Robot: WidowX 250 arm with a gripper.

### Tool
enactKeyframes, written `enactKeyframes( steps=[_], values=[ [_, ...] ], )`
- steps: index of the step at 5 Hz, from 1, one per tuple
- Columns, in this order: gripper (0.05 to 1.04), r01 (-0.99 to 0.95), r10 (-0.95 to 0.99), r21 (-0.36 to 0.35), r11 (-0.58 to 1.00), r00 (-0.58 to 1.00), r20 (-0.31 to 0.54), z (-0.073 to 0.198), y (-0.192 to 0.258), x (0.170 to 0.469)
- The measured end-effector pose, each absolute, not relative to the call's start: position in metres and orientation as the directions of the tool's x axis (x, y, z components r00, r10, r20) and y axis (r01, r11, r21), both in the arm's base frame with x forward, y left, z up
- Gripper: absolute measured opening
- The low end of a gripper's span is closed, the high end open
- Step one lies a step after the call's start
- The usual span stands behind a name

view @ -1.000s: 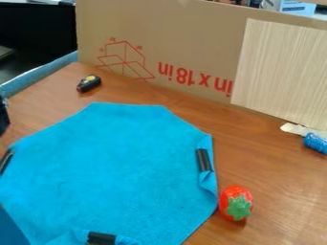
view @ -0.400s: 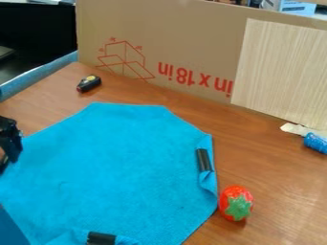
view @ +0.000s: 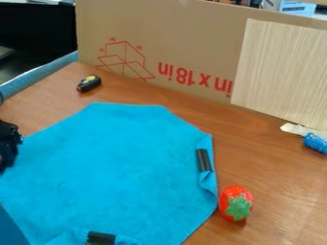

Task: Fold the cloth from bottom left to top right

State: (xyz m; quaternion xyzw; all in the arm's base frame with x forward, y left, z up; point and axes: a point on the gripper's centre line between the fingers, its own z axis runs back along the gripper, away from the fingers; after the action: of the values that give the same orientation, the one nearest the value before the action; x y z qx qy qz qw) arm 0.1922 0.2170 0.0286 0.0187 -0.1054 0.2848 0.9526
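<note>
Camera view had the bright blue, soft-looking cloth (view: 108, 167) spread on the brown wooden table (view: 275, 177), just beside a red-and-green toy strawberry (view: 235, 203). From where I stood it seemed light and limp, quick to ruck up, best pinched near its lower-left edge and carried low. By its left side hung the black robot pincer (view: 7, 155); I couldn't tell how far open it was, or whether it gripped or merely touched the cloth.
</note>
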Motion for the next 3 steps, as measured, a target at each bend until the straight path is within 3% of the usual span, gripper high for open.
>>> enactKeyframes(
  steps=[1,2,3],
  values=[
    [0.377,-0.551,0.541,-0.020,0.834,0.812,0.220,0.027,0.217,0.193],
    [0.168,-0.539,0.532,-0.025,0.842,0.822,0.204,0.026,0.210,0.193],
    [0.071,-0.534,0.538,-0.068,0.843,0.831,0.145,0.031,0.193,0.193]
  ],
)
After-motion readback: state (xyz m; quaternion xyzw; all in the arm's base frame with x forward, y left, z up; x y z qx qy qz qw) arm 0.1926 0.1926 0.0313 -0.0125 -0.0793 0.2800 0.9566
